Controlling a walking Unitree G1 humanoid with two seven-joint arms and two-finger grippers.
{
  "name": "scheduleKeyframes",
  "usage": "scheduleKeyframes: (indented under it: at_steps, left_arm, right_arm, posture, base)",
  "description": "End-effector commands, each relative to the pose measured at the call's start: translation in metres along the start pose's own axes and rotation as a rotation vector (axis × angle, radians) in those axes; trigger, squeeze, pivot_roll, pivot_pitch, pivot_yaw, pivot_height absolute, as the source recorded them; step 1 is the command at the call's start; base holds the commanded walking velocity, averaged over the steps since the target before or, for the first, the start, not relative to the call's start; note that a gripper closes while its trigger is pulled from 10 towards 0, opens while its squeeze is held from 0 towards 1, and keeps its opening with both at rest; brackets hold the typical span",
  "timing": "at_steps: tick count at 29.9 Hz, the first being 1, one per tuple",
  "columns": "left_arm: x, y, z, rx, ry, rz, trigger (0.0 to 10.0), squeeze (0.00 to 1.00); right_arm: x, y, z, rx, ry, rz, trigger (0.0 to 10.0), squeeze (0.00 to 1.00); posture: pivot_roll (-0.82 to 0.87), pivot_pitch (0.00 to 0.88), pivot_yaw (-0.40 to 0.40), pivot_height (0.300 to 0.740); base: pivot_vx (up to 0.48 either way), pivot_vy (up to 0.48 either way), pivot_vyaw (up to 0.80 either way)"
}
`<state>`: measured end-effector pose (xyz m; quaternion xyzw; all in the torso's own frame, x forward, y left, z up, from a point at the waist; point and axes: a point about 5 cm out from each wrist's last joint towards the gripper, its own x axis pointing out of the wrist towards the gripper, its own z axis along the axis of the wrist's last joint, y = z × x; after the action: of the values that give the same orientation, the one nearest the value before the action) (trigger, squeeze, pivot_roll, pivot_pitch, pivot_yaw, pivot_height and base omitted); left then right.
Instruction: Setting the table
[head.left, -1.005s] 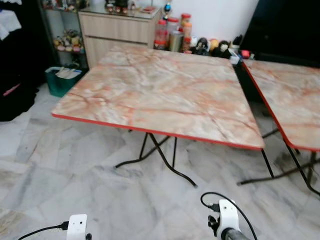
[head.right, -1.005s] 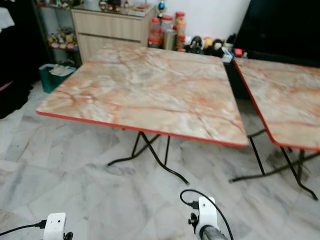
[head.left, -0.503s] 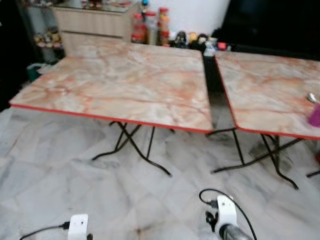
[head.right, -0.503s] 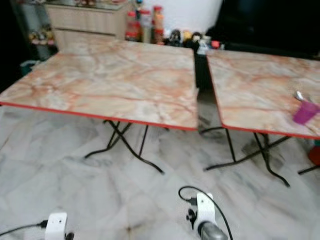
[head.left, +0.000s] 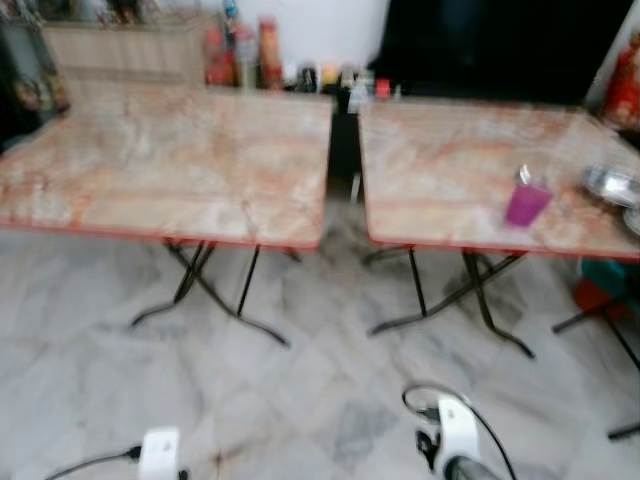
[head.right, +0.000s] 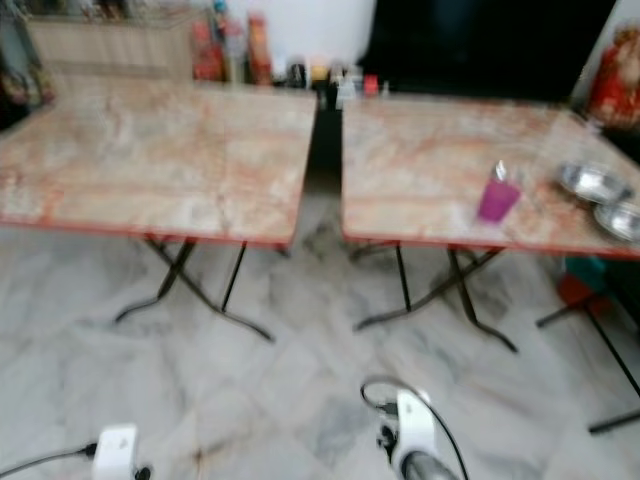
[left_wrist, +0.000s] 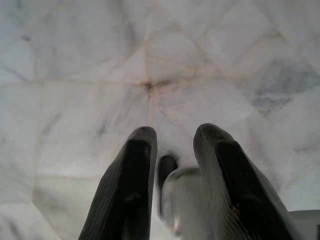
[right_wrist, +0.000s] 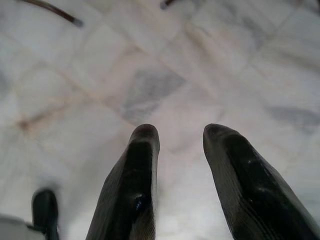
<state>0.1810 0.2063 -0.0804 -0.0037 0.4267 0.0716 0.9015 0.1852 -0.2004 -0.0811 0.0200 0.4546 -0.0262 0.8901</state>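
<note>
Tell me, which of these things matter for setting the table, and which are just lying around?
For the job:
- purple cup on the right table
- two metal bowls near that table's far right edge
- left table

Just lying about:
- jars and bottles against the back wall
- wooden cabinet
- red object at far right

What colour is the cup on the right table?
The cup is purple-pink; the right eye view shows it best, on the right table.
</note>
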Motion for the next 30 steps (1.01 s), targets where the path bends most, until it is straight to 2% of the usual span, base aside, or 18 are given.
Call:
scheduleKeyframes:
  at_steps: [1, 3, 15, 18, 30]
  left_arm:
    - [-0.0012, 0.0168, -0.0009, 0.005, 0.012, 0.045, 10.0, 0.00]
    - [-0.0012, 0.0168, -0.0009, 0.005, 0.012, 0.045, 10.0, 0.00]
    - [-0.0008, 0.0159, -0.0001, -0.001, 0.013, 0.049, 10.0, 0.00]
    - [-0.0009, 0.0157, 0.0000, -0.026, 0.008, 0.042, 10.0, 0.00]
    - [-0.0013, 0.0170, -0.0015, -0.016, 0.016, 0.038, 10.0, 0.00]
  right_arm:
    - [0.0038, 0.0141, 0.0170, 0.003, -0.052, 0.034, 10.0, 0.00]
    - [0.0038, 0.0141, 0.0170, 0.003, -0.052, 0.034, 10.0, 0.00]
    - [0.0038, 0.0142, 0.0161, 0.000, -0.045, 0.032, 10.0, 0.00]
    - [0.0039, 0.0153, 0.0160, -0.006, -0.044, 0.037, 10.0, 0.00]
    - [0.0033, 0.0130, 0.0136, 0.017, -0.044, 0.021, 10.0, 0.00]
  posture:
    - [0.05, 0.000, -0.060, 0.732]
    - [0.05, 0.000, -0.060, 0.732]
    - [0.05, 0.000, -0.067, 0.732]
    - [0.05, 0.000, -0.066, 0.732]
    - [0.04, 0.000, -0.053, 0.732]
  base:
    - [0.371, 0.000, 0.00]
    - [0.371, 0.000, 0.00]
    - [0.000, 0.000, 0.00]
    - [0.000, 0.000, 0.00]
    - [0.281, 0.000, 0.00]
